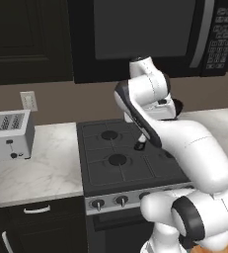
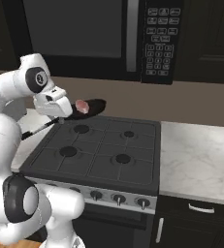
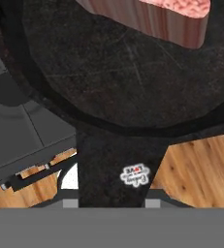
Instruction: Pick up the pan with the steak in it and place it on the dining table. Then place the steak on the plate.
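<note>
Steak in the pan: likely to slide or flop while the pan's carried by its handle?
The steak looks like a thick slab, so probably stiff rather than floppy. It lies loose on the smooth floor of the pan, so it may slide if tilted. The low rim probably stops it.

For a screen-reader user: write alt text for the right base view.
A white robot arm holds a black pan with a raw steak in it, lifted above the back left of a black stove. A microwave hangs above, and a pale counter lies to the stove's right.
</note>
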Tool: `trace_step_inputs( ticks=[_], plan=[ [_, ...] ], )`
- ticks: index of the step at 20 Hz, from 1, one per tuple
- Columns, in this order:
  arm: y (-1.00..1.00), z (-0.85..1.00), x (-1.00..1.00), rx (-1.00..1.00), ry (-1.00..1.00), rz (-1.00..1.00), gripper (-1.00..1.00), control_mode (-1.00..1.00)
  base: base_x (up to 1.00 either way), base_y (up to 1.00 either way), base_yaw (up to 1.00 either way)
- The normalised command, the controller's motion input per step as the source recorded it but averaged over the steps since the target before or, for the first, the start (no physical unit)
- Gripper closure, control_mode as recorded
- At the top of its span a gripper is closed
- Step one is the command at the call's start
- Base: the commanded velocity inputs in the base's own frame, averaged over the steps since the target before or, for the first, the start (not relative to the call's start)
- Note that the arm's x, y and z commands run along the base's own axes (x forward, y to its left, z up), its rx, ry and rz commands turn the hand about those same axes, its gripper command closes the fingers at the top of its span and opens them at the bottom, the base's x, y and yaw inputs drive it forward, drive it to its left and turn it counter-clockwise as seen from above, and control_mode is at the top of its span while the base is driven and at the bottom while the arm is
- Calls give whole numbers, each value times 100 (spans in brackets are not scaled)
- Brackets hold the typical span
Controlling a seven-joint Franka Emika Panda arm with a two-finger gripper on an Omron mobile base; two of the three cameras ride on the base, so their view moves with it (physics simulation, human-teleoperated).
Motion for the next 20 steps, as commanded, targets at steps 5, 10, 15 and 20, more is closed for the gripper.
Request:
trace_step_inputs(
  ticks=[5, 10, 15, 20],
  plan=[
    [-8, 2, -88, 5, 0, 20, 100, -100, 0, 0, 0],
    [-18, 0, -87, 5, -6, 18, 100, -100, 0, 0, 0],
    [-20, 0, -82, 6, -17, 15, 100, -100, 0, 0, 0],
    [-20, 0, -80, 9, -21, 13, 100, -100, 0, 0, 0]
  ],
)
